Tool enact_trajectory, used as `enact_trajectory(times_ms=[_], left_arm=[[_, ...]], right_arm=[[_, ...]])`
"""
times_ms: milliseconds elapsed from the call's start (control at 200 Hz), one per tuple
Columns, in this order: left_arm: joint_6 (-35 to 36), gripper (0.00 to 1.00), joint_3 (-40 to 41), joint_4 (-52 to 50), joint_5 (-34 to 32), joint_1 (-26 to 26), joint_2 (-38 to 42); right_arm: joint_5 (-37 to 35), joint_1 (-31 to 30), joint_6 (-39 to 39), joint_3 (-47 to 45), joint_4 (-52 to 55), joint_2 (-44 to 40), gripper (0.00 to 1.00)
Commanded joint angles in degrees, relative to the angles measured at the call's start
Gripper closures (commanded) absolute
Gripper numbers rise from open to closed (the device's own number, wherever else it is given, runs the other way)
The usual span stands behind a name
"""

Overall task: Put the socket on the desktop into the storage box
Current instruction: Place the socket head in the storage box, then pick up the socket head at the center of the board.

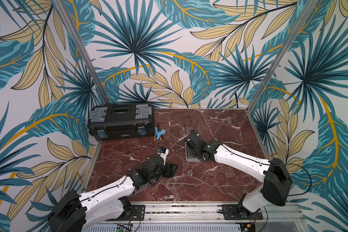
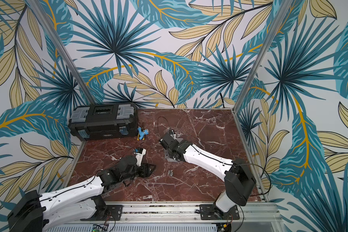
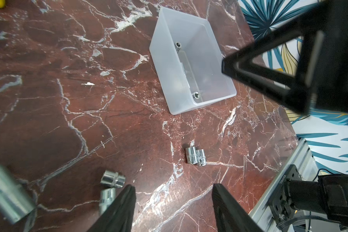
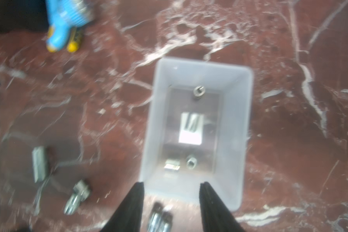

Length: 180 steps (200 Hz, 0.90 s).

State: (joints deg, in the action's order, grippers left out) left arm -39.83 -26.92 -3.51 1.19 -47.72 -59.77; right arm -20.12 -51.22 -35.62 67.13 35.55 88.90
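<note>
Sockets [image 4: 171, 165] sat inside the storage box [image 4: 237, 140], three by the right wrist view, though the left wrist view showed only two there. Right gripper [image 4: 172, 183] hung over the box, jaws apart and empty (both top views mostly hid that box behind the right arm [image 1: 239, 158]). Left gripper [image 3: 173, 186] gaped too, holding nothing, a socket pair [image 3: 195, 157] on the desktop [image 3: 48, 100] ahead
</note>
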Motion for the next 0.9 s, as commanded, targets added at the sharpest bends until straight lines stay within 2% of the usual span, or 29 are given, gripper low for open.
enact_trajectory(times_ms=[0, 130, 441, 586, 681, 896], left_arm=[[0.6, 0.35, -3.0, -1.4, -3.1, -0.2, -1.3], [-0.2, 0.35, -3.6, -4.4, -6.4, -0.1, -1.8], [-1.3, 0.35, -2.6, -9.7, -10.9, 0.9, -0.9], [-1.4, 0.35, -2.3, -11.3, -11.3, 1.3, -0.8], [-3.5, 0.35, -2.4, -15.2, -15.2, 2.0, -0.4], [-7.0, 0.36, -0.3, -20.0, -17.9, 6.7, 2.0]], right_arm=[[-2.9, -5.2, -3.3, -4.1, -0.2, -0.5, 0.51], [-3.8, -8.6, -7.7, -7.0, -1.5, -0.1, 0.51], [1.4, -8.7, -10.7, -11.3, -8.0, 0.2, 0.51], [4.0, -9.5, -8.5, -9.2, -9.6, 2.3, 0.52], [5.0, -9.8, -7.2, -6.1, -9.8, 5.6, 0.52], [7.0, -10.1, -4.5, 1.9, -9.1, 13.6, 0.51]])
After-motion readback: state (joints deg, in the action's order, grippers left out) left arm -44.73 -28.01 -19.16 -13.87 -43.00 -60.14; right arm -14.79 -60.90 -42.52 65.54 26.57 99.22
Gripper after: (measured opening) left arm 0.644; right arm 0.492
